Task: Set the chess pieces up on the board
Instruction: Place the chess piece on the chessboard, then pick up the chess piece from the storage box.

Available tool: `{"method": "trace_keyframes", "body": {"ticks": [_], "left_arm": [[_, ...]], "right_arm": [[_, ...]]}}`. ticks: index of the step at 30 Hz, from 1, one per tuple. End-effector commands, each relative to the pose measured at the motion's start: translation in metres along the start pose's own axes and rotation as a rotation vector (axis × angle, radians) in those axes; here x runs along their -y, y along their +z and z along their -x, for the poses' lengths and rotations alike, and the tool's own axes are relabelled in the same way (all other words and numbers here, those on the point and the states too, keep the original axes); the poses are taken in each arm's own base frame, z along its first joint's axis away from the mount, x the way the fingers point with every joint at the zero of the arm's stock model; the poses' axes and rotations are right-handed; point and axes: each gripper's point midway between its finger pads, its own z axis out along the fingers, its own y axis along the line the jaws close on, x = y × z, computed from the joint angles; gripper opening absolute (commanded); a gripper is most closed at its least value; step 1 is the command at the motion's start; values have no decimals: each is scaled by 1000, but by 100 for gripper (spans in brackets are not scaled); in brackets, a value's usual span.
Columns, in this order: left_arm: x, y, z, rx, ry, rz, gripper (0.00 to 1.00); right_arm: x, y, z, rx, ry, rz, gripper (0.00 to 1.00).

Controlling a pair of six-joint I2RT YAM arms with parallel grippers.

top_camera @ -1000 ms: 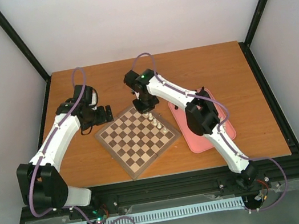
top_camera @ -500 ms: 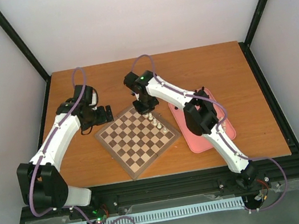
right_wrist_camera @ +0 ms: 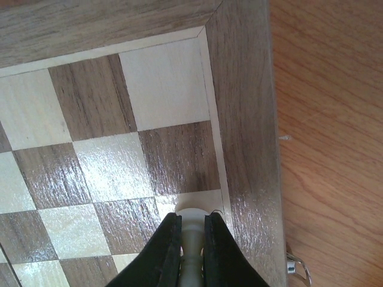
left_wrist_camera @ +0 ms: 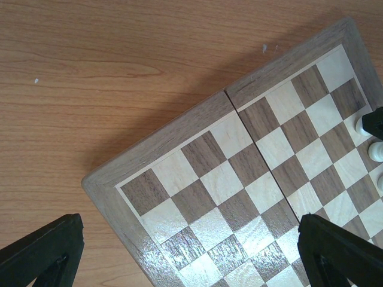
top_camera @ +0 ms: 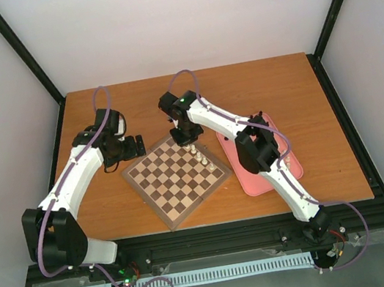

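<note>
I've got the right tool [right_wrist_camera: 192,216] clamped on a cream-white chess piece [right_wrist_camera: 191,238], held upright at a light square against the border of the board [top_camera: 173,184], near its far corner. I can't tell if the base is seated. A few white pieces [top_camera: 202,159] line that same edge. The left tool [left_wrist_camera: 188,218] has its fingers wide apart, gripping nothing, above the board's left corner. The board lies on the desk [top_camera: 278,84], with the pink tray [top_camera: 261,176] just beside it.
</note>
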Motion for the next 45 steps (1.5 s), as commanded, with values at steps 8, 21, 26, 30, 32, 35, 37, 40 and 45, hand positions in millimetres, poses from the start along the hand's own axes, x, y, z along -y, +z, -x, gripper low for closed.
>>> {"method": "trace_keyframes", "body": {"ticks": [8, 21, 26, 30, 32, 35, 37, 40, 45], "left_arm": [[5, 2, 1, -2, 18, -18, 100], [5, 3, 1, -5, 20, -19, 100], [5, 2, 2, -2, 19, -19, 100], [5, 2, 2, -4, 22, -17, 100], [4, 2, 2, -2, 23, -14, 100], [4, 0, 2, 4, 25, -13, 100], [4, -1, 3, 6, 23, -15, 100], [5, -3, 3, 8, 24, -20, 100], [9, -7, 6, 16, 20, -38, 100]], "right_arm": [[0, 2, 5, 14, -23, -24, 19], [-8, -15, 14, 67, -62, 14, 34], [-9, -25, 21, 104, -66, 18, 40], [-14, -49, 35, 187, -71, 35, 54], [-12, -66, 43, 237, -66, 30, 55], [1, -100, 53, 317, -29, 1, 57], [19, -123, 55, 359, 21, -29, 59], [62, -151, 40, 362, 125, -101, 60], [141, -165, -43, 247, 287, -273, 64]]}}
